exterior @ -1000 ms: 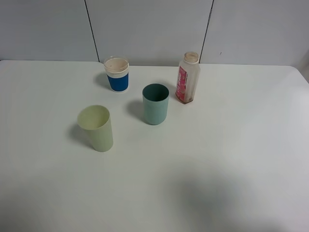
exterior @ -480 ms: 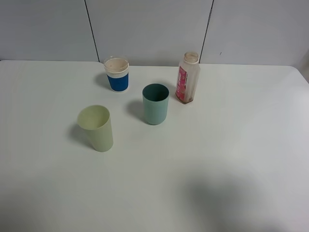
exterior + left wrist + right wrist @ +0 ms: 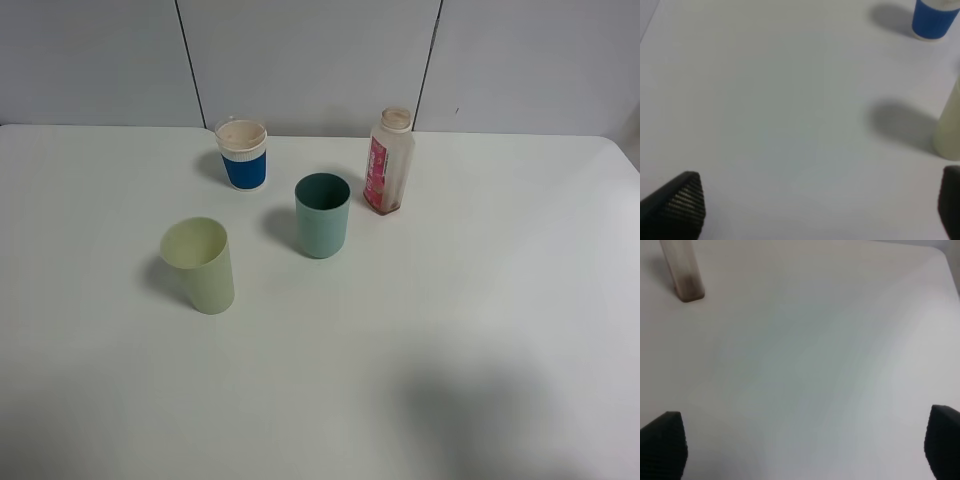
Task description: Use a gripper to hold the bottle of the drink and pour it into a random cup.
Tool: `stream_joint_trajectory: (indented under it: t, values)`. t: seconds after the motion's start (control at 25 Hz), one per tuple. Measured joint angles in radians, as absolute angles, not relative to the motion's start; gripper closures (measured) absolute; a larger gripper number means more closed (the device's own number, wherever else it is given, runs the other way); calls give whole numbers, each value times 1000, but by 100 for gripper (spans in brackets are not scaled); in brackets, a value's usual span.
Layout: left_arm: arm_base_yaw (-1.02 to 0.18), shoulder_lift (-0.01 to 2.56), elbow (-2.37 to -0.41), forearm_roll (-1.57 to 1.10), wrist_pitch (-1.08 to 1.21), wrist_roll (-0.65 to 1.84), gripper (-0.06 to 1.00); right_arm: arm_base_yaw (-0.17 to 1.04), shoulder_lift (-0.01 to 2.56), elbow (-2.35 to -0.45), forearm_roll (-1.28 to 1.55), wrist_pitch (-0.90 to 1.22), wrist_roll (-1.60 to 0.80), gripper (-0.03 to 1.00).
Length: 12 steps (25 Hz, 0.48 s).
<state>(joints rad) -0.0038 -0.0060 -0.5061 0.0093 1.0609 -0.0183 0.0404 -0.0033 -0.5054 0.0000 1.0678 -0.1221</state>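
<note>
The bottle of the drink (image 3: pixel 389 162) stands straight up at the back of the white surface (image 3: pixel 480 300), open neck up, with brown drink at the bottom. The teal cup (image 3: pixel 322 215) beside it looks empty. Both sets of jaws are wide open, holding nothing.

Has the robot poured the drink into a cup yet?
Not yet. The bottle stands upright on the table, untouched, and the teal cup looks empty. Both the left gripper and right gripper are open and hold nothing. Grabbing, lifting and pouring are all left.
</note>
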Motion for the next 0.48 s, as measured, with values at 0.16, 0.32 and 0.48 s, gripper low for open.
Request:
stream_joint_trajectory:
  t: [0.16,0.32,0.48]
  values:
    - [-4,-6,-506,9,1061,-18,2,40,-3,-505,0,1068,-115,3]
    - [-4,-6,-506,9,1061,-18,2,40,-3,-505,0,1068,-115,3]
    - [-4,-6,-506,9,1061,-18,2,40,-3,-505,0,1068,-115,3]
